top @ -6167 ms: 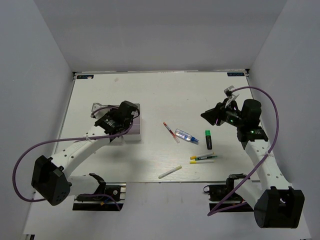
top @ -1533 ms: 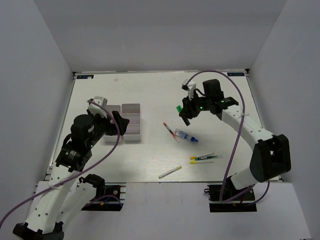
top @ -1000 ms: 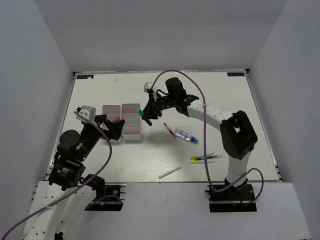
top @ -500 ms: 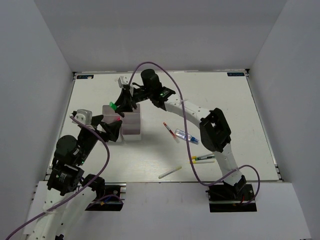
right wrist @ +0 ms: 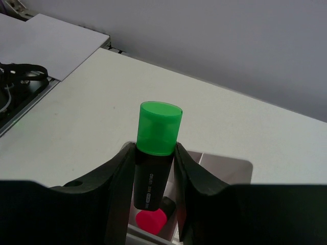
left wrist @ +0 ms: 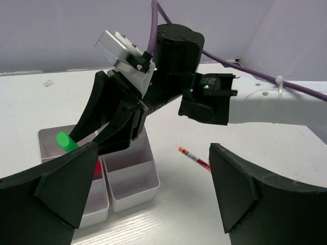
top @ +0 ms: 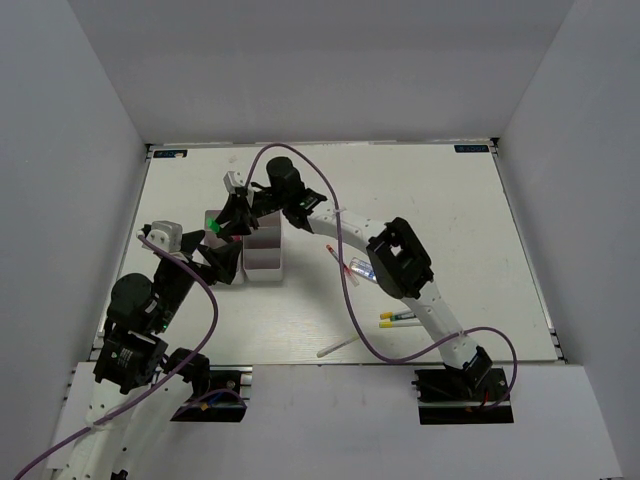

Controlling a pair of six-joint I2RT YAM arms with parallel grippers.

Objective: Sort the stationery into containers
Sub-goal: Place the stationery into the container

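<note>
Green-capped highlighter (right wrist: 156, 153) sits clamped in the right jaws, held tilted over the left bin of the containers (left wrist: 134, 196), where a pink-tipped highlighter (right wrist: 150, 219) lies (its pink cap and part of its black barrel show). The left jaws gape wide and empty just beside the bins. A red pen (left wrist: 194, 157) lies on the desk (top: 420, 200).

Green cap (right wrist: 160, 127) on the highlighter (right wrist: 149, 181) catches the light: glossy, slightly translucent plastic over a matt black barrel. The right tool (right wrist: 155, 161) and left tool (left wrist: 153, 168) show matt black plastic fingers. The bins (left wrist: 134, 191) look like smooth, milky translucent plastic. The table (left wrist: 179, 219) is white with a fine wood-like grain.
</note>
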